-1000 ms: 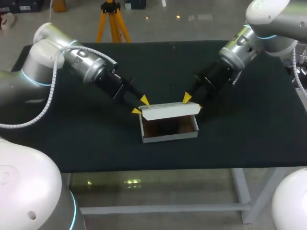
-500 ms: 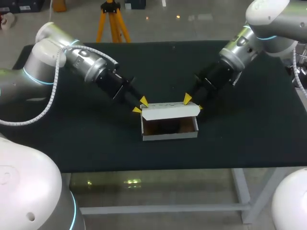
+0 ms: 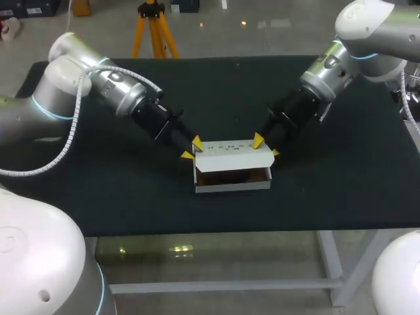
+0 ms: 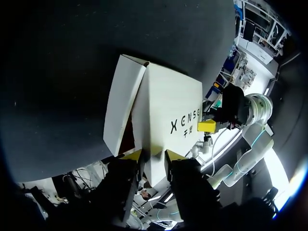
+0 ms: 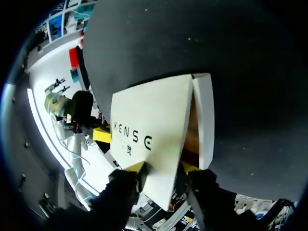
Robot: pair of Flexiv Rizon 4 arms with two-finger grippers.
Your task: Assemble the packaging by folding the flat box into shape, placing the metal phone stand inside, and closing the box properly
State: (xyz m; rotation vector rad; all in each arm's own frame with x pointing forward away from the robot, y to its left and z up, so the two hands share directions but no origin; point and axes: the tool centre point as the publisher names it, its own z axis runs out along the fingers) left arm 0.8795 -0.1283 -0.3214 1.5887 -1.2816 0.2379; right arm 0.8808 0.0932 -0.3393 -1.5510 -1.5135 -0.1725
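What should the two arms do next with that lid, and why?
Probably swing the lid down onto the box. The left gripper and right gripper each straddle one end of the lid, which hangs tilted over the box, with a gap open at the front.

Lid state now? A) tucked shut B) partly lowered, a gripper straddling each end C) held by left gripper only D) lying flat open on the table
B: the left gripper and right gripper each straddle an end of the lid, tilted over the box with a gap open at the front.
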